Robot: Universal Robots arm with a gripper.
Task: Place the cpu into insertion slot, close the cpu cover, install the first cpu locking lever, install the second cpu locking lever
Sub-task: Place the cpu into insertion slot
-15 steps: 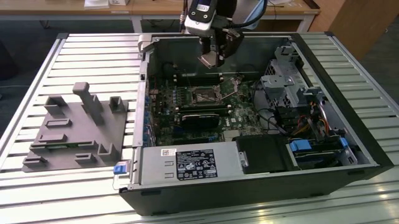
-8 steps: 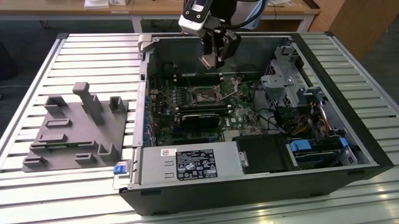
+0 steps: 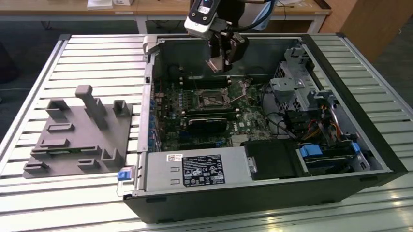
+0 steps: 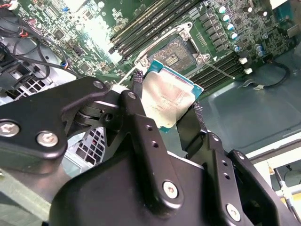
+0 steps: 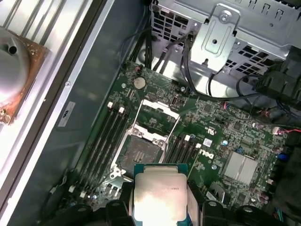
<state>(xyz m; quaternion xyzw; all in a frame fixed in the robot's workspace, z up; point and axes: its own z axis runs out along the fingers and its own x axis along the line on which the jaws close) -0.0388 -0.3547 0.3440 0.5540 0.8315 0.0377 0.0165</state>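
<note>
Gripper (image 4: 167, 100) pinches the cpu (image 4: 170, 94): flat, square, matte silver face, green rim. First wrist view: dark square insertion slot (image 5: 141, 153) uncovered. Exterior view: slatted metal table (image 3: 96, 58).

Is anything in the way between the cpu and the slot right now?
Nothing visible is in the way. The end effector holds the cpu in the air above the board. In the first wrist view the slot lies bare, and its cover is flipped open on the side away from the cpu.
</note>
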